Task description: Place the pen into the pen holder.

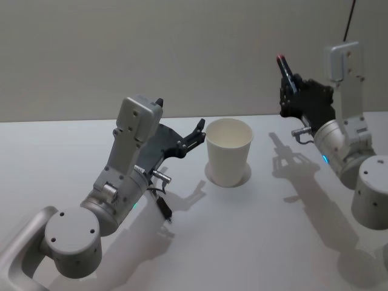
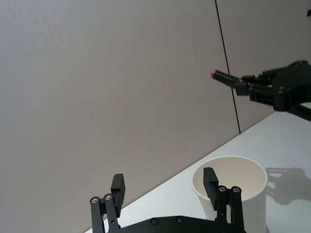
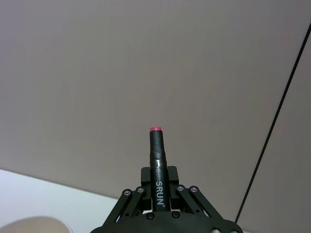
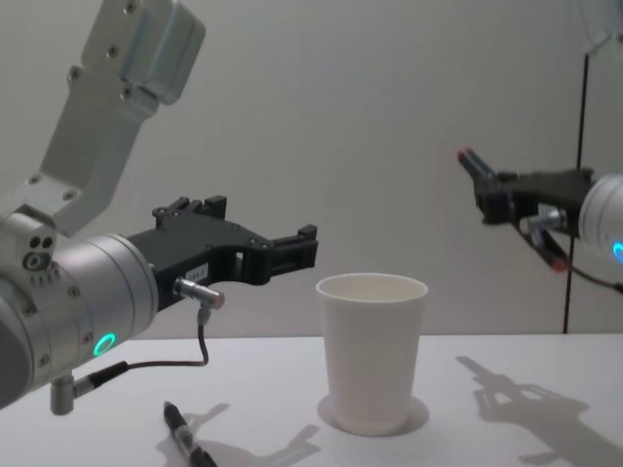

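Nearest, at the left, a second black pen [image 4: 185, 438] is seen lying on the table [image 1: 273, 230]. The red-tipped pen [image 3: 156, 150] is clamped in the right gripper [image 4: 494, 199], raised well above the table, right of the pen holder [image 1: 229, 151]. Just left of the pen holder, the left gripper [image 2: 164, 180] is held wide open.

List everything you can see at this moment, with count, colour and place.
pen holder: one, white paper cup, upright at mid-table.
pen: one, black with a red tip, held in the air to the right of the pen holder.
second pen: one, black, lying on the table by the left arm.
table: one, white, under everything.
left gripper: one, black, open, raised just left of the pen holder.
right gripper: one, black, shut on the pen, raised right of the pen holder.
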Controlling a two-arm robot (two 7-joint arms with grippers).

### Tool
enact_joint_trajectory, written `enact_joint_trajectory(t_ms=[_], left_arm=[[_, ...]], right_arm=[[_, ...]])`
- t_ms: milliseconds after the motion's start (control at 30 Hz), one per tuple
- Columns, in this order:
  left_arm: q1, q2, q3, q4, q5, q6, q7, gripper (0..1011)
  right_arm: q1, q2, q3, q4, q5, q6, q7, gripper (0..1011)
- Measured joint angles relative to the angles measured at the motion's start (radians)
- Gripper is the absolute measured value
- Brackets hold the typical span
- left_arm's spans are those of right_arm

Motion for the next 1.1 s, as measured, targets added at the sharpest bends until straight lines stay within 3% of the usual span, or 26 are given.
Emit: enact_joint_trajectory(t_ms=[333, 633, 1100], left_arm=[[0.000, 0.000, 0.000, 0.000, 0.000, 0.000, 0.000, 1001], [0.000, 0.000, 0.000, 0.000, 0.000, 0.000, 0.000, 1001], [0.000, 0.000, 0.000, 0.000, 0.000, 0.000, 0.000, 1001]], right_arm=[[0.011, 0.002, -0.002, -0.009, -0.016, -0.150, 0.049, 189], [0.021, -0.002, -0.012, 0.021, -0.006, -0.289, 0.133, 189], [0.030, -0.013, -0.031, 0.114, 0.022, -0.419, 0.218, 189]])
